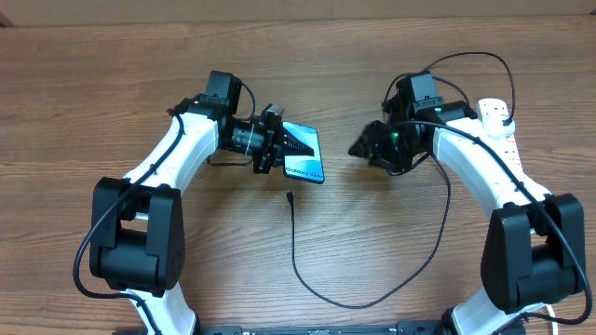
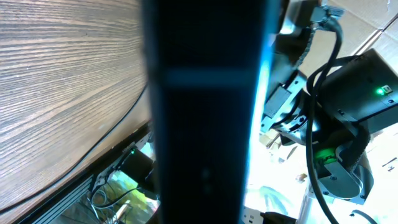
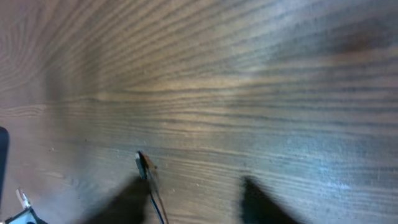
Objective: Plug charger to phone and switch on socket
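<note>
Overhead: left gripper (image 1: 277,141) pinching the phone (image 1: 305,154) by its left end, about mid table (image 1: 93,74), screen up and skewed; can't tell if the phone touches the wood. Charger (image 1: 291,198) tip lies just below the phone, apart from it. Its cable runs toward the near edge, loops right, then climbs behind the right arm, and the plug end is hidden. Right gripper (image 1: 359,148) points left at the phone, near it but not touching, nothing in it; spread not readable from here. Socket (image 1: 500,123) sits by the right edge, partly covered by the right arm. Left wrist: phone (image 2: 205,124) fills the centre as a dark upright band with a bright teal strip down its right side. Own fingers not distinguishable; grip pressed tight on the phone. Wood and a thin cable show at left, the right arm (image 2: 348,106) with green lights at right. Right wrist: blurred. Right gripper (image 3: 193,186) fingers are two dark smears, apart, with bare wood between them. Charger tip (image 3: 143,163) lies on the table just by the left smear, ungripped.
</note>
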{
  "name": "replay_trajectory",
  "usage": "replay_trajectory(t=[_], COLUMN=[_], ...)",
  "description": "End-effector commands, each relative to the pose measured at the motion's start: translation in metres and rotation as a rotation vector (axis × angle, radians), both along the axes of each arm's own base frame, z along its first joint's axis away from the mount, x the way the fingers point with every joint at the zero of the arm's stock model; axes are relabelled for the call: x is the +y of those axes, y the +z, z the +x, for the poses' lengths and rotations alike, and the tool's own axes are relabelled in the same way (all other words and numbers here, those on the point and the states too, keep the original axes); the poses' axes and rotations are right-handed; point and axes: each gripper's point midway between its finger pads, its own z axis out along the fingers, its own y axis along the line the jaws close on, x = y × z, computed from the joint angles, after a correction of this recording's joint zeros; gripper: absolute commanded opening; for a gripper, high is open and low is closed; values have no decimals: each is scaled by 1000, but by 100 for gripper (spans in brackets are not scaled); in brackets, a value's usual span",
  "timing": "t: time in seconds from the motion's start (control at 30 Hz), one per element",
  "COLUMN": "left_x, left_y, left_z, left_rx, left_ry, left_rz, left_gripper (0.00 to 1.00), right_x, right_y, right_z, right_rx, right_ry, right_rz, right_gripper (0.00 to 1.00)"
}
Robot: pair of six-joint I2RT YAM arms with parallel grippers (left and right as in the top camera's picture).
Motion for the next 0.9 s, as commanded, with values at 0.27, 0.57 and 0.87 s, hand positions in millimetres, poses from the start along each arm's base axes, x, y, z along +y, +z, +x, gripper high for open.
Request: replay_trajectory(t=[0.27, 0.57, 0.87], left_x=[37, 88, 113], left_y=[30, 30, 13], left_z=[20, 44, 56], left_rx=[-90, -84, -88], left_ry=[76, 219, 295], left_rz=[-106, -97, 4], left_gripper=[4, 4, 4], right_x=[27, 60, 109], right_y=[8, 1, 0], right_z=[-24, -64, -94], right_rx=[-22, 7, -22], right_ry=[144, 306, 415], right_rz=[-31, -115, -120], right_gripper=[4, 13, 62])
